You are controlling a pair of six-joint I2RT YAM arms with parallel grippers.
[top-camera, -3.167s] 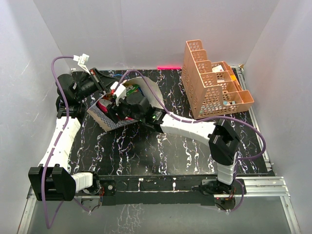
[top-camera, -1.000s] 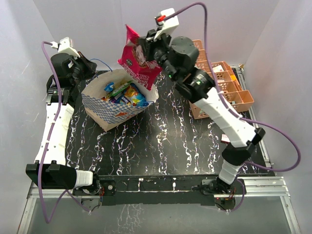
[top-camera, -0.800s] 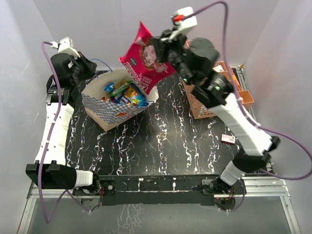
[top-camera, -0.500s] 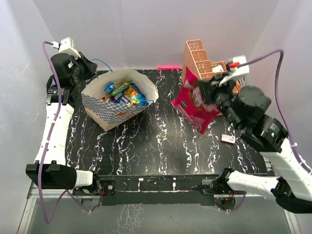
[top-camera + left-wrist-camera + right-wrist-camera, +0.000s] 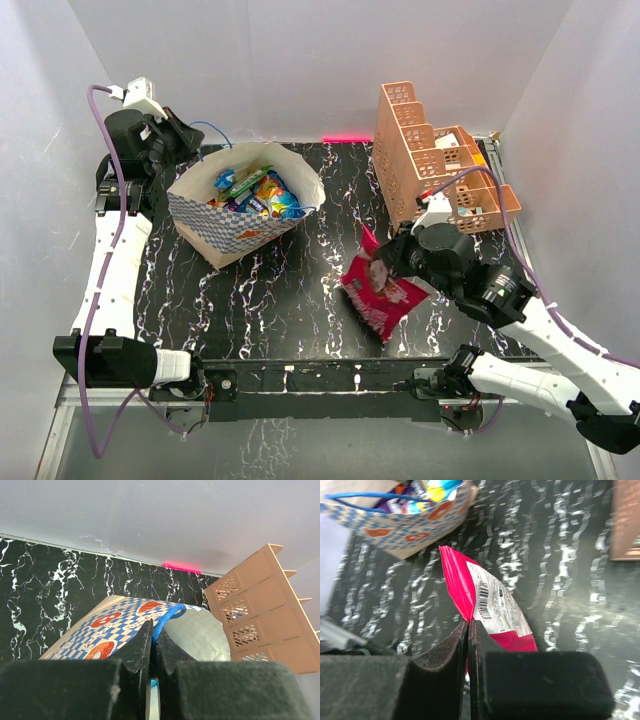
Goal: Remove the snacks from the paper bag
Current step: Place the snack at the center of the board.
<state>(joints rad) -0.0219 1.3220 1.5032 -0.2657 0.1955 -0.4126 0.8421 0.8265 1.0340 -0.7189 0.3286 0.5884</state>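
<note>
Red and glossy, the large snack bag (image 5: 383, 295) is pinched at its top seam in your R gripper (image 5: 392, 262). R wrist cam confirms: both fingers pressed together on the crimped edge of the large snack bag (image 5: 490, 605), barcode panel facing the lens, R gripper (image 5: 468, 623) showing no gap.

Pos.: front-right part of the black marbled table (image 5: 300, 300), well apart from the paper bag (image 5: 225, 238) and near the front of the orange lattice rack (image 5: 430, 170). The packet hangs tilted, lower corner toward the near edge. You cannot tell from these views whether that corner touches the table.

L gripper (image 5: 185, 137) is at the back-left of the paper bag, closed on the blue cord handle (image 5: 205, 127). L wrist cam shows the cord (image 5: 169, 616) running up between the fingers of the L gripper (image 5: 154, 630), w/ the checkered wall of the paper bag (image 5: 110, 630) below and the rack (image 5: 255, 610) beyond.

The paper bag stands at left-rear w/ mouth open, leaning. Small packets (image 5: 250, 190) lie inside it: blue, orange, yellow-green visible.
</note>
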